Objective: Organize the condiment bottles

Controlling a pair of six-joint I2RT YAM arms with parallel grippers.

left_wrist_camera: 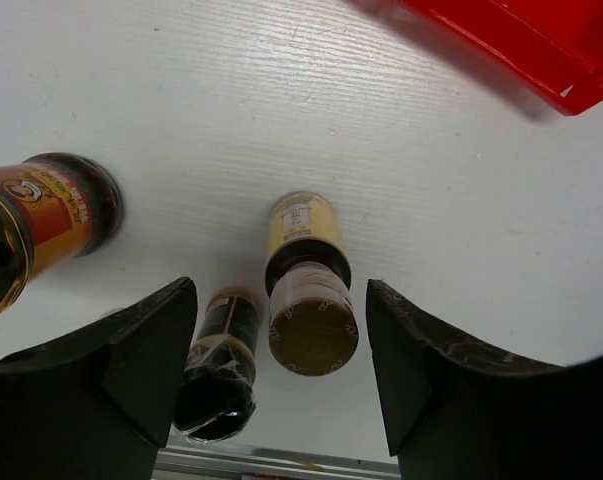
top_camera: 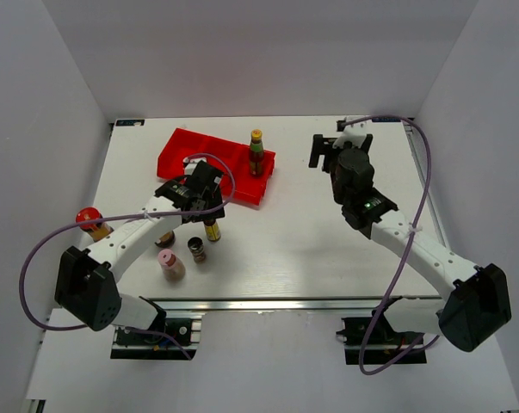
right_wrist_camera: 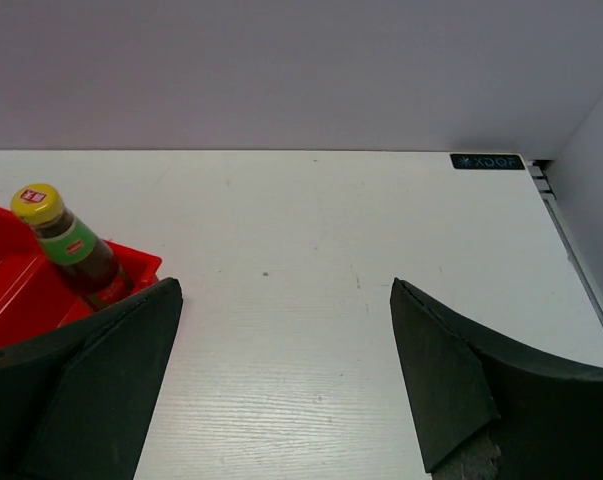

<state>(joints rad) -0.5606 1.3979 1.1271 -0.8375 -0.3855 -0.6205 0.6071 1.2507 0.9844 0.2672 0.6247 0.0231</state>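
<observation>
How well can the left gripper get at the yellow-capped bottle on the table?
Probably well. The left gripper is open above the yellow-capped bottle, which shows between its fingers with nothing over it. The dark-capped bottle stands close beside it and might get bumped.

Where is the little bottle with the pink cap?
In the overhead view the pink-capped bottle stands upright near the front edge of the table, on the left side, with a dark-capped bottle just to its right.
</observation>
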